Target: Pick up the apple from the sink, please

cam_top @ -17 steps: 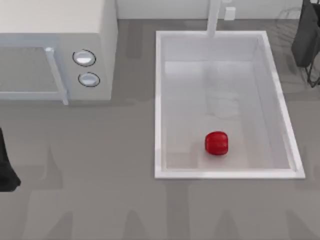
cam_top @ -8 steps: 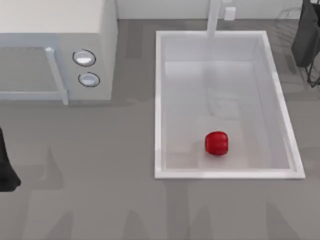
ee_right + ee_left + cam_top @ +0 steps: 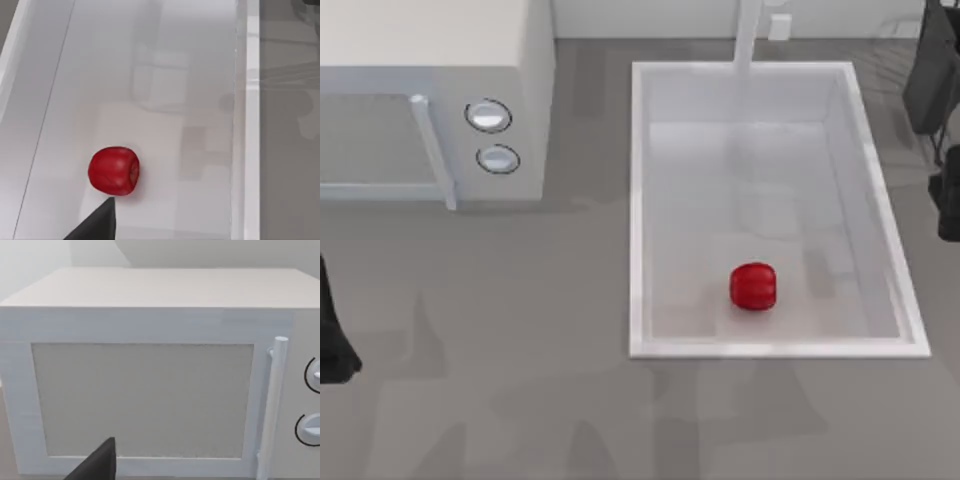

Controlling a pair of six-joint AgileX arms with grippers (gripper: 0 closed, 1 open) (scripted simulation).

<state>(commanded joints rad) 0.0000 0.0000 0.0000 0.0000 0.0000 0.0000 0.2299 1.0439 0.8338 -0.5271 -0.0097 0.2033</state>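
Observation:
The apple (image 3: 754, 286) is small, glossy and red. It lies on the floor of the sink (image 3: 636, 200), near the basin's front wall and a little left of centre. My right arm (image 3: 947, 200) hangs at the table's right edge, beyond the sink's right rim and well apart from the apple. In the right wrist view I look down into the basin at the apple (image 3: 114, 170), with a dark edge of the right gripper (image 3: 97, 224) low in the picture. My left arm (image 3: 332, 340) is parked at the table's left edge.
A white microwave (image 3: 420, 100) with two round knobs and a bar handle stands at the back left; the left wrist view faces its door (image 3: 145, 400). The white faucet post (image 3: 748, 35) rises at the sink's back rim. Grey counter lies in front of the sink.
My right arm has come farther into view at the right edge, toward the front of the table. Its shadows have shifted across the basin. The apple and the left arm have not moved.

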